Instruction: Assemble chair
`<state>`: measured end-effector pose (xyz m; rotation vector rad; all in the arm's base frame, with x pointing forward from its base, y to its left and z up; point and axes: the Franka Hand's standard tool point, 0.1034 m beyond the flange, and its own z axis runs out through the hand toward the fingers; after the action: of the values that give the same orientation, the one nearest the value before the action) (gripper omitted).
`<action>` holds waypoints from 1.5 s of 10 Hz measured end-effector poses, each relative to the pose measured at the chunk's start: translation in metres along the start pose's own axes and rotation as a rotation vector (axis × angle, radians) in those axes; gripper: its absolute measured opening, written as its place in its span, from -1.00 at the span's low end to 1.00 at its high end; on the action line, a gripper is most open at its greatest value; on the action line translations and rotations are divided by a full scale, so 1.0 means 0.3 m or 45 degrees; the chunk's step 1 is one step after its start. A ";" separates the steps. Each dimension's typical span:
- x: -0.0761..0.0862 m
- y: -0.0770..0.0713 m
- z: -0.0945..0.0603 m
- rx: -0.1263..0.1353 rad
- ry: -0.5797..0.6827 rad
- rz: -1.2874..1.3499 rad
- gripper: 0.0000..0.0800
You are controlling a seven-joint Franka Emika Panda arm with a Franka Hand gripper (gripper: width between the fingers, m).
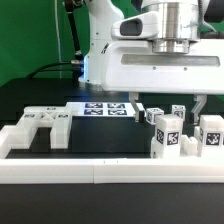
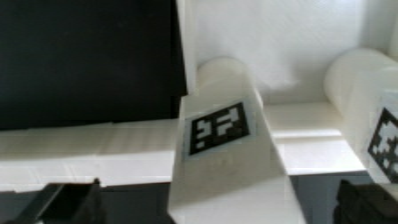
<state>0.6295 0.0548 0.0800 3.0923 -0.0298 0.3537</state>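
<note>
Black tabletop (image 1: 100, 135), with the white arm (image 1: 160, 60) filling the upper part of the exterior view. A long white border rail (image 1: 100, 172) runs along the front and turns up at the exterior view's left.

The chair is partly joined, it seems: the upright tagged bars look set into a white base piece, while the slotted panel is loose.
- A slotted panel (image 1: 42, 125) lies flat at the exterior view's left, well apart from the other parts.
- The marker board (image 1: 105, 108) lies mid-table behind; it is not a chair part.
- At the exterior view's right is a cluster of parts. A tagged bar (image 1: 165, 138) stands upright, a second tagged bar (image 1: 211, 135) is near it, and a small tagged part (image 1: 178, 112) sits behind and between them.

The hand (image 1: 170, 110) hangs over that cluster with its jaws spread fully wide and nothing in them. In the wrist view the tagged bar runs down the middle, with the dark fingertips (image 2: 63, 200) off to either side and not touching it. The second tagged bar is at the frame edge. Whether the two bars touch lower down cannot be told.

Step in hand looks like lining up to grip the tagged bar and screw it in. To do it well:
- Keep the bar centred between the fingers.
- Come straight down without yaw.
- Make sure the far finger drops into the gap beside the second tagged bar, not onto it.
- Close on the flat faces, square to them.
- Turn the bar in place, without lifting it.
</note>
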 end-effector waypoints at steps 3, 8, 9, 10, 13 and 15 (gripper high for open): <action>0.000 0.003 0.000 -0.002 -0.001 -0.030 -0.04; 0.001 0.003 0.000 0.004 0.001 0.294 -0.27; 0.001 0.005 -0.001 0.012 0.000 0.462 -0.27; 0.000 -0.002 -0.001 0.013 -0.002 0.590 -0.27; -0.004 -0.016 0.001 0.016 -0.008 1.022 -0.27; 0.001 -0.019 0.004 0.012 -0.004 1.343 -0.27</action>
<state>0.6300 0.0606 0.0788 2.7693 -1.6473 0.3371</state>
